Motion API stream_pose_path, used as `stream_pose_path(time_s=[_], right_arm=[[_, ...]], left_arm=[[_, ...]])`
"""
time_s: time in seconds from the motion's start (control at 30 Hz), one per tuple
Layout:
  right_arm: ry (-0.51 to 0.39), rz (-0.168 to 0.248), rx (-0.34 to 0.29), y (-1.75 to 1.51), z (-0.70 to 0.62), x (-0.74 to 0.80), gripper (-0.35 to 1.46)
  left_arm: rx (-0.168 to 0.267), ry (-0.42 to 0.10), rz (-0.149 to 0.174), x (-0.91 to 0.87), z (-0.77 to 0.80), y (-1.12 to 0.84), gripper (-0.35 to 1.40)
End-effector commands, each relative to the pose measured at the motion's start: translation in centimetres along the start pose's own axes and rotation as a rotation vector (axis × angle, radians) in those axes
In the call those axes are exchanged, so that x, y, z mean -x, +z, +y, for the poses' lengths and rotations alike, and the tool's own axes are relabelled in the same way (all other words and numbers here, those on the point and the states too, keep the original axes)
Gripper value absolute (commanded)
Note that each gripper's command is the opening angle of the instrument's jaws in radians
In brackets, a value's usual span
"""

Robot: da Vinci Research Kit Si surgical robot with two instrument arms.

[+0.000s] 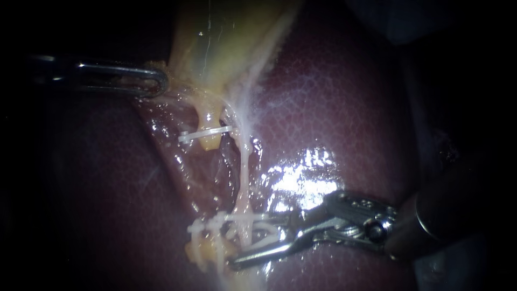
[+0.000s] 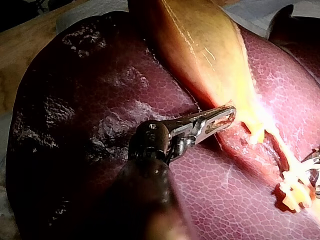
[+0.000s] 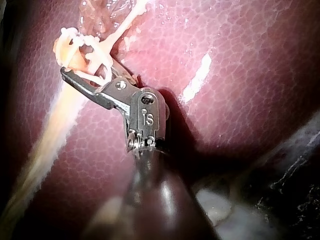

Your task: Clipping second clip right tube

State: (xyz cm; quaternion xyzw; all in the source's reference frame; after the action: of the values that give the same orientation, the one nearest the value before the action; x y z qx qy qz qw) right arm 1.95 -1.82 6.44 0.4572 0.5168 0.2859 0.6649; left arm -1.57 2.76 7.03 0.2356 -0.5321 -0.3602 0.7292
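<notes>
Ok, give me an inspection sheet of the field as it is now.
Surface: liver, wet, with the gallbladder on it.
Job's things: tube; upper clip on tissue beside it.
Clutter: nothing seen.
Instruments: left instrument, jaws shut on gallbladder edge; right instrument, jaws holding lower clip around the tube.
Cables: nothing seen.
Surroundings: bench beyond the liver.
</notes>
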Motion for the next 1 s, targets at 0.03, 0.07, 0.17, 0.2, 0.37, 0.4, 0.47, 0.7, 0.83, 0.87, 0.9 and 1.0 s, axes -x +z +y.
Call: stream_pose_path(time_s=[0.03,0.07,0.17,0.2,0.37,0.4,0.47,0.7,0.83,0.87,0.9,1.0], right_arm=[[0.000,0.000,0.000,0.00,0.00,0.00,0.49],[0.000,0.000,0.000,0.00,0.00,0.00,0.49],[0.001,0.000,0.000,-0.01,0.02,-0.03,0.49],[0.002,0.001,0.000,-0.03,0.03,-0.04,0.49],[0.014,0.025,0.027,-0.12,0.13,-0.22,0.49],[0.017,0.027,0.028,-0.14,0.15,-0.25,0.49],[0.017,0.036,0.038,-0.18,0.19,-0.34,0.49],[0.010,0.047,0.048,-0.16,0.24,-0.52,0.49],[0.010,0.049,0.051,-0.12,0.24,-0.52,0.49],[0.010,0.050,0.047,-0.11,0.23,-0.52,0.49],[0.010,0.050,0.043,-0.11,0.22,-0.52,0.49],[0.009,0.063,0.017,-0.10,0.17,-0.52,0.49]], left_arm=[[0.000,0.000,0.000,0.00,0.00,0.00,-0.35],[0.000,0.000,0.000,0.00,0.00,0.00,-0.35],[0.000,0.000,0.000,0.00,0.00,0.00,-0.35],[0.000,0.000,0.000,0.00,0.00,0.00,-0.35],[0.000,0.000,0.000,0.00,0.00,0.00,-0.35],[0.000,0.000,0.000,0.00,0.00,0.00,-0.35],[0.000,0.000,0.000,0.00,0.00,0.00,-0.35],[0.000,0.000,0.000,0.00,0.00,0.00,-0.35],[0.000,0.000,0.000,0.00,0.00,-0.01,-0.35],[0.000,0.000,0.000,0.00,0.00,-0.01,-0.35],[0.000,0.000,0.000,0.00,0.00,-0.01,-0.35],[0.000,0.000,0.000,0.00,0.00,-0.01,-0.35]])
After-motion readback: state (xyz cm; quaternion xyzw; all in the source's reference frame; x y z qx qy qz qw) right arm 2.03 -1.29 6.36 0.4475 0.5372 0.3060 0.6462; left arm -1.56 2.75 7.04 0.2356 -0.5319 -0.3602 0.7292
